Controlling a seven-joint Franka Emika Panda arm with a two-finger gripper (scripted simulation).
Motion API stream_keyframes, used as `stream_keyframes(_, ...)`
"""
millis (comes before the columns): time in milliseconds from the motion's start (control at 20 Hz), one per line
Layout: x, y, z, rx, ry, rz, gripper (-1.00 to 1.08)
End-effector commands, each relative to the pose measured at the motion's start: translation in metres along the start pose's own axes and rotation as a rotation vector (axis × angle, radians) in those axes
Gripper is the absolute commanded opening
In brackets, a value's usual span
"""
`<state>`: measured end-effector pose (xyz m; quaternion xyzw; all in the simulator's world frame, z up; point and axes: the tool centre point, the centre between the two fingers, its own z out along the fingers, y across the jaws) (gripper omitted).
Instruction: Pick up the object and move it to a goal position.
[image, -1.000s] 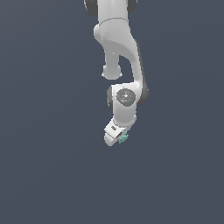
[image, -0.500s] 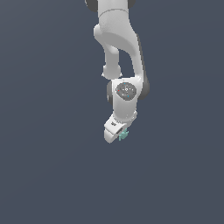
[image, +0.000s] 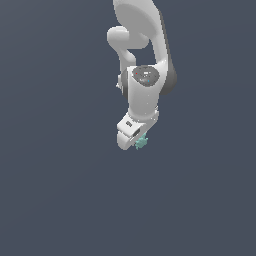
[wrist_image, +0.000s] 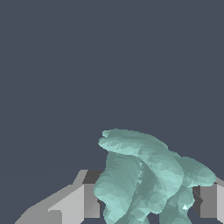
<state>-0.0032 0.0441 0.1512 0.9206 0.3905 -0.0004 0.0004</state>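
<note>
The gripper (image: 136, 141) holds the spiky teal lump (image: 141, 143) tight between its fingers (wrist_image: 78, 201), poking out past the tips.

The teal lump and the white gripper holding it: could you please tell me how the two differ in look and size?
Colour: the lump is pale teal-green, while the gripper is white and grey. Shape: in the wrist view the lump is irregular, with rounded lobes and spikes, whereas the gripper's fingers are flat-faced and blocky. Size: in the exterior view the lump is much smaller than the gripper. Both hang together at the arm's end, the lump between the fingers.
</note>
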Motion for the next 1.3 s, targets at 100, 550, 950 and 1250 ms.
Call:
stream_keyframes(100, -0.008, -0.006, -0.052, 0.0, 0.0, -0.001, -1.0)
stream_keyframes(550, -0.022, -0.016, -0.145, 0.001, 0.001, -0.001, -1.0)
stream_keyframes(950, -0.028, -0.019, -0.192, 0.001, 0.002, 0.0, -1.0)
stream_keyframes(1250, -0.03, -0.02, -0.203, 0.001, 0.001, 0.0, -1.0)
